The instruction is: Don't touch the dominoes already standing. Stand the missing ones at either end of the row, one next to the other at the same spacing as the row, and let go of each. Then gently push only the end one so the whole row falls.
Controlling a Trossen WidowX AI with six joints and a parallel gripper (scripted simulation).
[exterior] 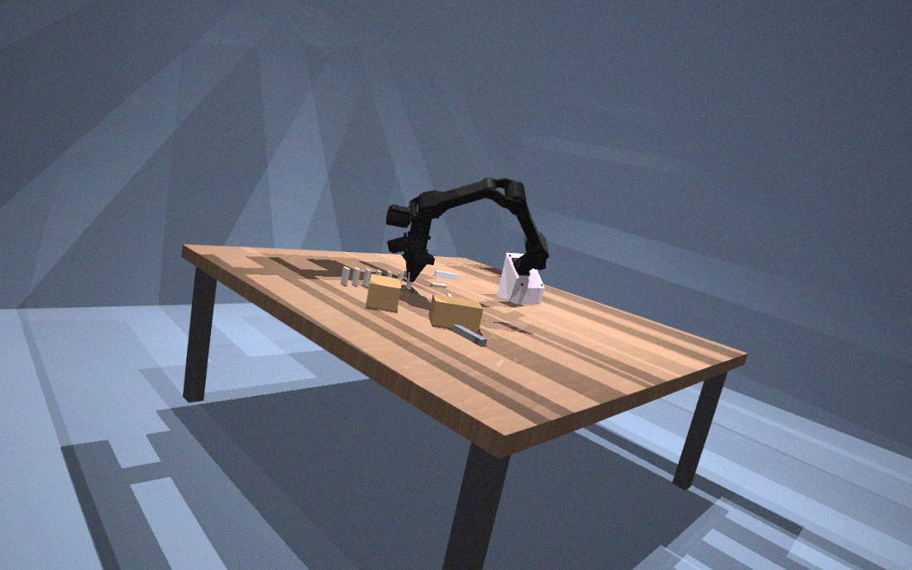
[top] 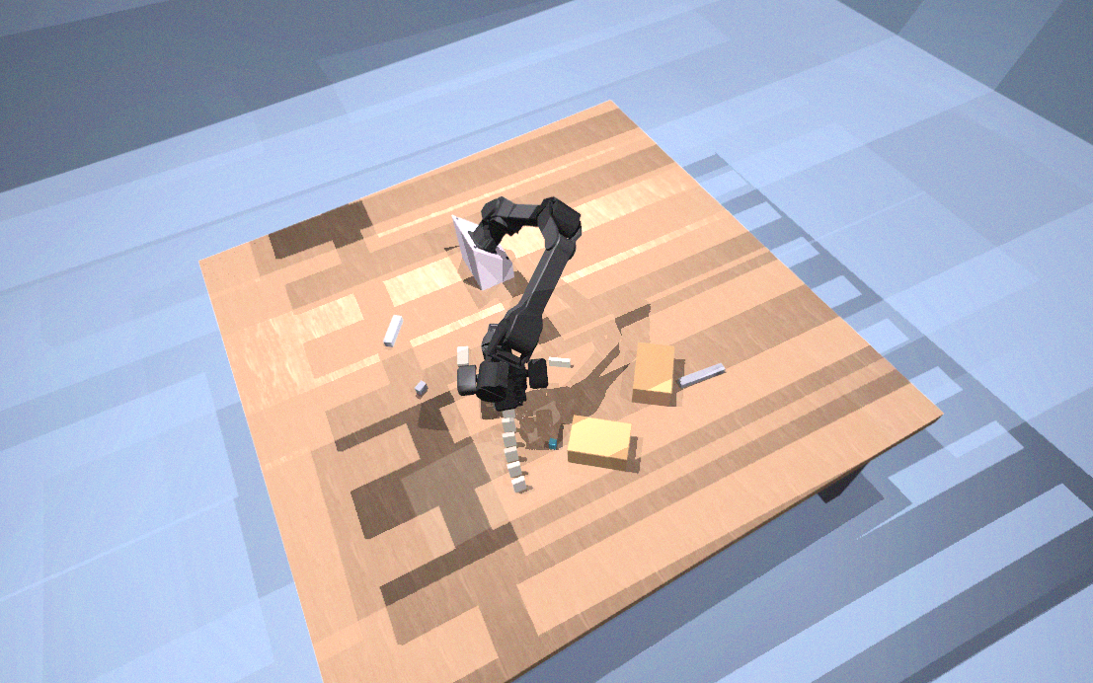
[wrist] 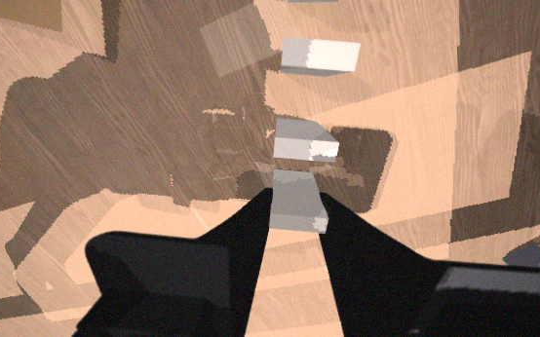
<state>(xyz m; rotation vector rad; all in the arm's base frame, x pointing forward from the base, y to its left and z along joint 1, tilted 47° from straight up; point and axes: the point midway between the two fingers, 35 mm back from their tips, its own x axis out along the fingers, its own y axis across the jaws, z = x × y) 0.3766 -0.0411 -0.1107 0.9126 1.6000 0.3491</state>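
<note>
My gripper [wrist: 293, 197] [exterior: 410, 277] is shut on a pale domino [wrist: 295, 214] [exterior: 409, 285], held upright low over the table, close to the near end of the row. Whether its foot touches the table I cannot tell. The nearest standing domino [wrist: 307, 149] is just ahead of it in the wrist view, with a narrow gap between, and another standing domino [wrist: 333, 56] is farther on. Several dominoes stand in a slightly curved row, whose far-end domino [top: 518, 484] [exterior: 344, 276] is upright. Two loose white dominoes lie down: one domino [top: 462, 354] left of the gripper, one domino [top: 559, 362] [exterior: 437, 285] right.
Two yellow boxes [top: 655, 371] [top: 599, 441] stand right of the row. A small blue cube [top: 552, 443] is between the row and the nearer box. Grey-lilac blocks [top: 393, 330] [top: 420, 388] [top: 701, 375] lie on both sides. The arm's pale mount [top: 486, 265] [exterior: 521, 289] is behind.
</note>
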